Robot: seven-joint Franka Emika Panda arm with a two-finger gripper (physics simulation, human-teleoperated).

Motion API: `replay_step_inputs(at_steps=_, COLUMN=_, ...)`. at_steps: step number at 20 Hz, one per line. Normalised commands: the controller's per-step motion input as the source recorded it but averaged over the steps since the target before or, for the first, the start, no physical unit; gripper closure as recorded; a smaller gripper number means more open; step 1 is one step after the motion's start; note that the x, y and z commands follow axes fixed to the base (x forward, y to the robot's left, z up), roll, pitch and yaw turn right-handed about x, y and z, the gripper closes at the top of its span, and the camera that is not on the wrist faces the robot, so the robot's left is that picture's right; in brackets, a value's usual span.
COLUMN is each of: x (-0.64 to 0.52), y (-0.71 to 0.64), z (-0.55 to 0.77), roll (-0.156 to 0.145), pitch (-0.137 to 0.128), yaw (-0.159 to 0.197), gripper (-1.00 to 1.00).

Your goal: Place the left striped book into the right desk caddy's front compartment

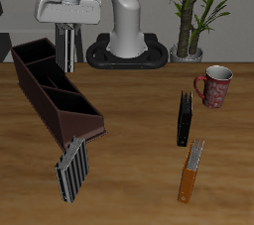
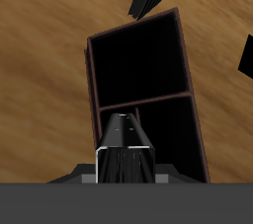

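Nearest the table's (image 1: 139,184) front edge, a wide striped book (image 1: 70,169) is leaning by the end of the desk caddy (image 1: 45,100), and an orange book (image 1: 190,177) is standing well apart from it. A little farther back, a black book (image 1: 184,118) is standing upright near a mug (image 1: 213,85).

The caddy is running diagonally, its long axis going from the back of the table toward the front edge, with partitions splitting it into sections.

Above it, the gripper (image 1: 66,29) is hanging with the left striped book (image 1: 66,58) pinched between its fingers. The book is hanging upright, clear of the caddy's rim and touching nothing below. In the wrist view the book's top edge (image 2: 126,149) is sitting over a partition of the caddy (image 2: 91,70), with one large open section on one side of it and another section mostly hidden under the book.

I am taking the front compartment to be the section at the end nearer the table's front edge (a judgement, since nothing marks it). If so, the target is lying along the caddy's long axis from the hand, toward the wide striped book. The coming move is turning on lining the slim book up inside that section's walls before lowering, not over the partition.

Farthest back, a plant (image 1: 193,11) is standing.
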Motion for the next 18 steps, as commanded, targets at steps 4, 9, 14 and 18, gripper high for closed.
replay_step_inputs(at_steps=4, x=0.05, y=0.04, z=-0.1, roll=0.01, pitch=0.016, yaw=0.0, gripper=1.0)
replay_step_inputs(at_steps=9, x=0.05, y=0.02, z=-0.08, roll=0.009, pitch=0.019, yaw=-0.018, gripper=1.0)
replay_step_inputs(at_steps=14, x=0.05, y=0.0, z=-0.19, roll=0.005, pitch=0.035, yaw=-0.007, gripper=1.0)
replay_step_inputs(at_steps=18, x=0.05, y=0.01, z=-0.09, roll=-0.001, pitch=0.023, yaw=-0.009, gripper=1.0)
